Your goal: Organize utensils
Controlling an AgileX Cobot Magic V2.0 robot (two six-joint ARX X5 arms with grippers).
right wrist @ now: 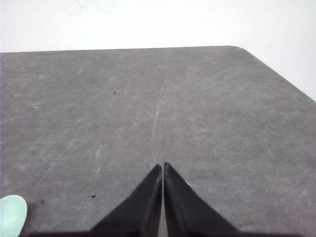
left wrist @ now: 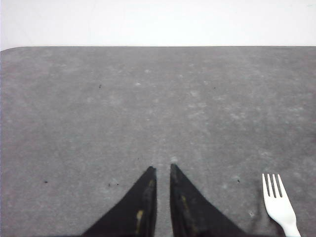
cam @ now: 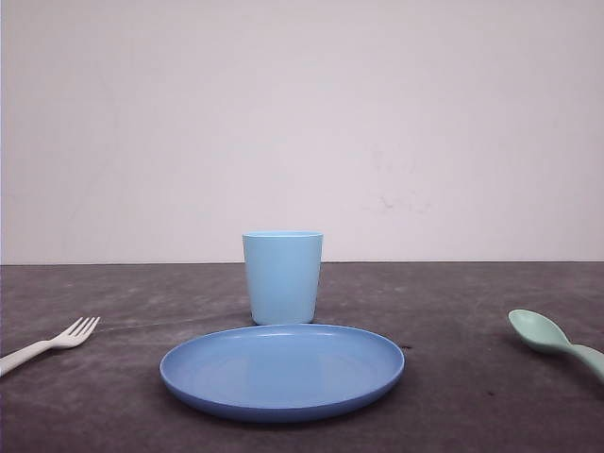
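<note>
White fork (cam: 52, 343) at the table's (cam: 113, 406) far left, tines toward the blue plate (cam: 281, 370), handle trailing off the near-left edge. Left gripper (left wrist: 161, 174) nearly closed, a thin slit between the tips, holding nothing; fork (left wrist: 280, 203) just beside it, long axis roughly parallel to the fingers. Light blue cup (cam: 282, 276) behind the plate, centre. Mint-green spoon (cam: 553, 341) far right, bowl inward. Right gripper (right wrist: 162, 169) pinched together, empty; spoon bowl (right wrist: 12, 214) off to its plate-ward side. Nearest arm for each: left for fork, right for spoon.

A light blue cup (cam: 282, 276) stands just behind a blue plate (cam: 281, 370).
</note>
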